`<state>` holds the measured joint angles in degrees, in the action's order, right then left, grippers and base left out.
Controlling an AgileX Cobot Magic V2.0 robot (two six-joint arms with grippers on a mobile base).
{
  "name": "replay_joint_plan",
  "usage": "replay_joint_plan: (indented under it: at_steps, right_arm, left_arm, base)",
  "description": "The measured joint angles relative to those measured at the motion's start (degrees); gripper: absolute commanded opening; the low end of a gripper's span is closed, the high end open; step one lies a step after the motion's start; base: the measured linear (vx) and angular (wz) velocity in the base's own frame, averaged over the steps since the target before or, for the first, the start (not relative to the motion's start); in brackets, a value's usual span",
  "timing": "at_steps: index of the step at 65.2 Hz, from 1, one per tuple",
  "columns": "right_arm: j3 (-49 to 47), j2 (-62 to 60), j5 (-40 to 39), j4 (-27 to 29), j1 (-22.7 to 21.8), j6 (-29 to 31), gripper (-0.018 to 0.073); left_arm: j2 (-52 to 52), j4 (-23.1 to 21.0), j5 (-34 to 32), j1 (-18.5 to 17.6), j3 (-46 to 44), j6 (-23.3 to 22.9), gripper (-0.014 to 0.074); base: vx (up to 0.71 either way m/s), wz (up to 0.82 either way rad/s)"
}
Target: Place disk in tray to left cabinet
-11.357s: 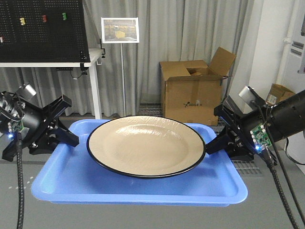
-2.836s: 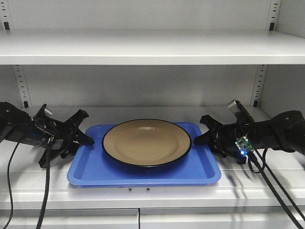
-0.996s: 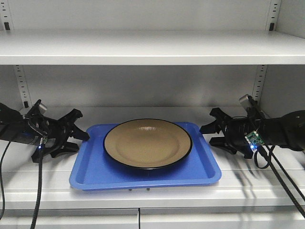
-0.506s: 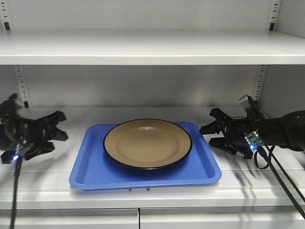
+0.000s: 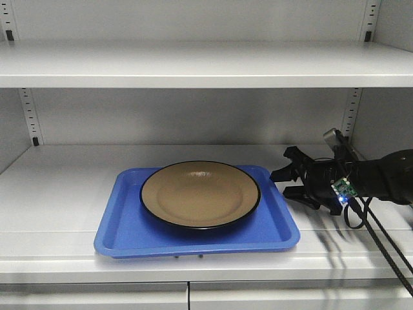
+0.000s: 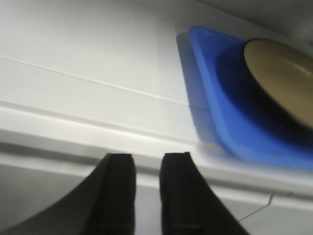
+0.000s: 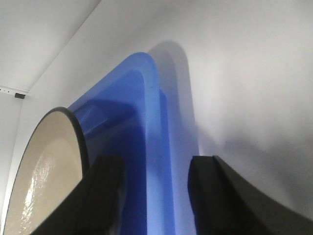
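Squarely, glossy round disk (image 5: 200, 194) in rounded blue tray (image 5: 129, 229).

A bright blue rectangular tray (image 5: 122, 229) with rounded corners and a low raised rim lies flat on a wide shelf of the pale grey-white left cabinet (image 5: 206, 64), near the shelf's front edge. Inside the tray rests the disk (image 5: 200, 194), a large round shallow plate, glossy tan-beige with a thin black rim. It sits level toward the tray's back edge, nearly spanning the tray's width.
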<state>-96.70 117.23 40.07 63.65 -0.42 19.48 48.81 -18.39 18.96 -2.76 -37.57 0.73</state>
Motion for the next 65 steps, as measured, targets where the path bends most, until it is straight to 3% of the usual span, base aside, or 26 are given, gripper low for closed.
replay_joint_plan:
  at_steps: [8,14,22,37,54,65]
  right_arm:
    - [0.0,0.0,0.0,0.0,0.0,0.0,0.0388]
    - [0.0,0.0,0.0,0.0,0.0,0.0,0.0388]
    - [0.0,0.0,0.0,0.0,0.0,0.0,0.0388]
    - [0.0,0.0,0.0,0.0,0.0,0.0,0.0388]
    - [0.0,0.0,-0.1,0.0,0.0,0.0,0.0388]
    - [0.0,0.0,0.2,0.2,0.0,0.0,0.0388]
  left_arm:
    - [-10.2,5.4,-2.7,0.0,8.3,0.1,0.0075]
    - [-17.5,7.1,-5.8,0.0,15.4,0.1,-0.0008]
    - [-24.6,9.2,-8.3,0.0,24.0,0.2,-0.0008]
    - [-33.1,17.4,-9.0,0.1,33.0,0.2,-0.0008]
    - [-48.1,18.4,-9.8,1.5,39.1,0.2,-0.0007]
    - [-49.4,18.4,-8.5,1.5,39.1,0.2,-0.0007]
  base:
    - [0.0,0.0]
    - [0.0,0.0]
    - [0.0,0.0]
    - [0.0,0.0]
    - [0.0,0.0]
    - [0.0,0.0]
